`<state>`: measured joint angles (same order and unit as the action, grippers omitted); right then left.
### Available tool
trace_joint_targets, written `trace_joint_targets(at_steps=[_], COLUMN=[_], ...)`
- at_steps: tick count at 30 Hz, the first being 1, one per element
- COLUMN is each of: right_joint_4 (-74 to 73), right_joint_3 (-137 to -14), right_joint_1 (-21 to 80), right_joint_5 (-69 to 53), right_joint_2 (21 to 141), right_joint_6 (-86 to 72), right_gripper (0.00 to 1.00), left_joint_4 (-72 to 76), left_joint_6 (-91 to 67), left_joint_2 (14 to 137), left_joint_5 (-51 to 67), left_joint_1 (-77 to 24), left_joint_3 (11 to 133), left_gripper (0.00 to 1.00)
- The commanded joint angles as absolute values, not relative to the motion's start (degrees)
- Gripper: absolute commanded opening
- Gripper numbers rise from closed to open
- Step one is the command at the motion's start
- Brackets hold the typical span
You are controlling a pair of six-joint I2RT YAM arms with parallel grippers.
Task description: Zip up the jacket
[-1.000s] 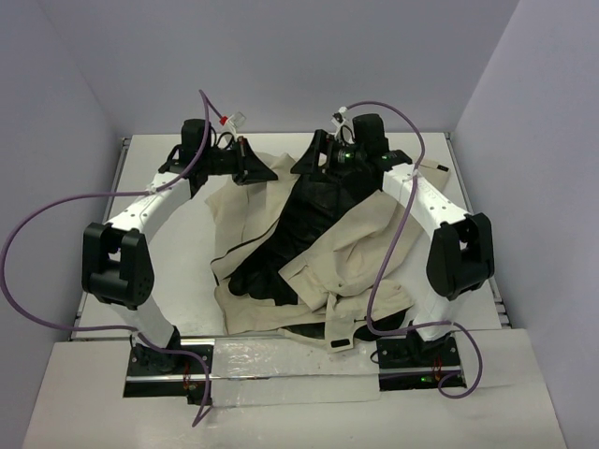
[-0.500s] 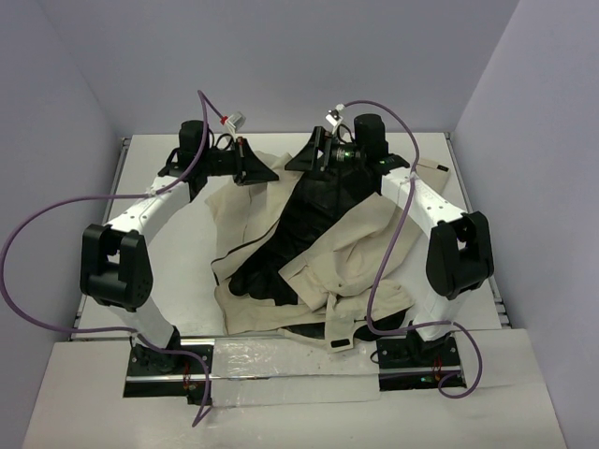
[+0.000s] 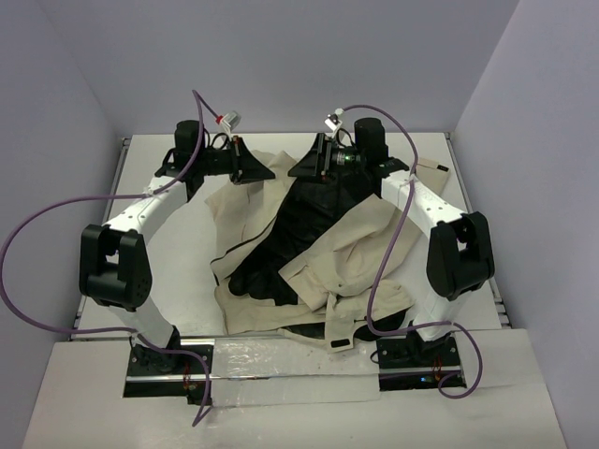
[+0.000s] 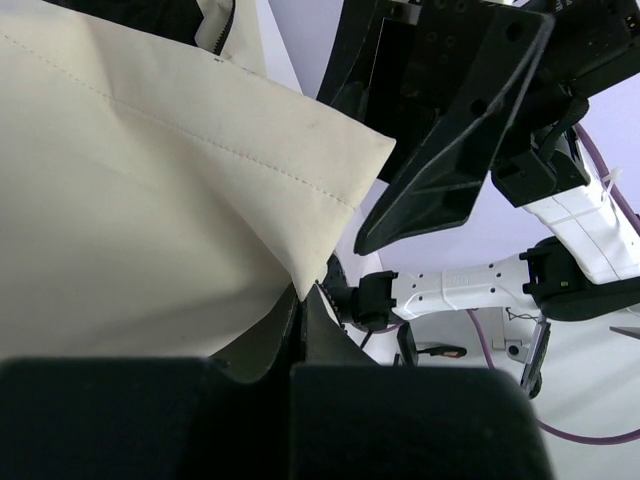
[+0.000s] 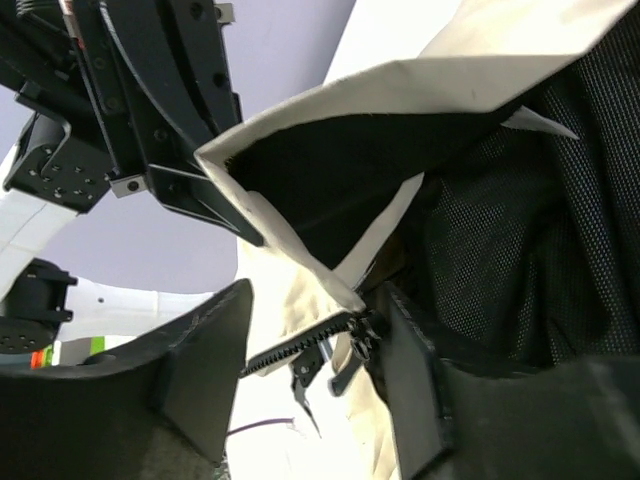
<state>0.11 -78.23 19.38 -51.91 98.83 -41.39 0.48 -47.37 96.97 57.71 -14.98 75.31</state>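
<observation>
Lying spread open on the table (image 3: 187, 271), the jacket (image 3: 356, 238) shows its black lining upward, and both arms work at its far edge. The left gripper (image 4: 298, 325) is closed tight on a beige corner of the front panel and holds it up. The right gripper (image 5: 318, 338) has its jaws apart. The zipper slider (image 5: 362, 330) and a short piece of zipper teeth (image 5: 295, 350) sit in the gap between them. The slider is just beside one finger, but no firm pinch can be seen.

The step in hand seems to be catching the end of the zipper, and the two sides are not yet joined. Next, the right jaws probably need to close on the slider. Then the other edge must be brought to it, so that the two rows can meet. The fabric is soft, so the slider may slip out.
</observation>
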Motion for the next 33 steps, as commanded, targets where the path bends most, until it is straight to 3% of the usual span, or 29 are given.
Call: trace_joint_targets(at_steps=[1, 9, 13, 16, 17, 18, 20, 21, 22, 26, 33], right_joint_4=[4.0, 4.1, 5.4, 4.6, 4.1, 3.2, 1.7, 0.9, -0.4, -4.6, -4.9], right_joint_3=[-77.8, -77.8, -76.9, -76.8, -76.9, -77.1, -77.6, -78.0, -78.4, -80.2, -80.8], right_joint_1=[19.7, 19.6, 19.6, 19.7, 19.6, 19.6, 19.6, 19.6, 19.6, 19.6, 19.6], right_joint_5=[-52.0, -46.9, -46.2, -45.8, -45.8, -45.7, -45.7, -45.8, -45.9, -46.9, -52.4], right_joint_2=[96.2, 95.7, 94.9, 94.3, 94.3, 94.0, 93.5, 93.4, 93.3, 93.0, 92.3], right_joint_6=[-42.3, -43.9, -44.6, -43.9, -43.6, -42.7, -41.3, -40.4, -39.7, -36.9, -35.4], right_gripper=[0.52, 0.32, 0.10, 0.00, 0.00, 0.00, 0.00, 0.00, 0.00, 0.00, 0.00], left_joint_4=[4.0, 3.3, 2.0, 1.2, 0.8, -2.0, -6.3, -8.7, -11.1, -17.1, 1.9], left_joint_6=[-47.0, -45.4, -44.2, -43.4, -43.0, -41.4, -37.8, -35.3, -33.9, -31.0, -43.7], left_joint_2=[96.8, 96.7, 96.5, 96.2, 96.1, 96.1, 96.5, 96.7, 96.9, 96.2, 96.7], left_joint_5=[59.9, 61.0, 60.5, 60.2, 60.2, 59.8, 59.6, 59.1, 58.1, 52.9, 60.3], left_joint_1=[-14.6, -14.6, -14.6, -14.5, -14.4, -14.4, -14.3, -14.2, -14.2, -14.2, -14.3], left_joint_3=[75.2, 73.9, 73.4, 73.5, 73.5, 74.4, 77.0, 78.1, 79.4, 84.6, 81.9], left_gripper=[0.00, 0.00, 0.00, 0.03, 0.10, 0.28, 0.82, 0.93, 0.98, 0.99, 0.99])
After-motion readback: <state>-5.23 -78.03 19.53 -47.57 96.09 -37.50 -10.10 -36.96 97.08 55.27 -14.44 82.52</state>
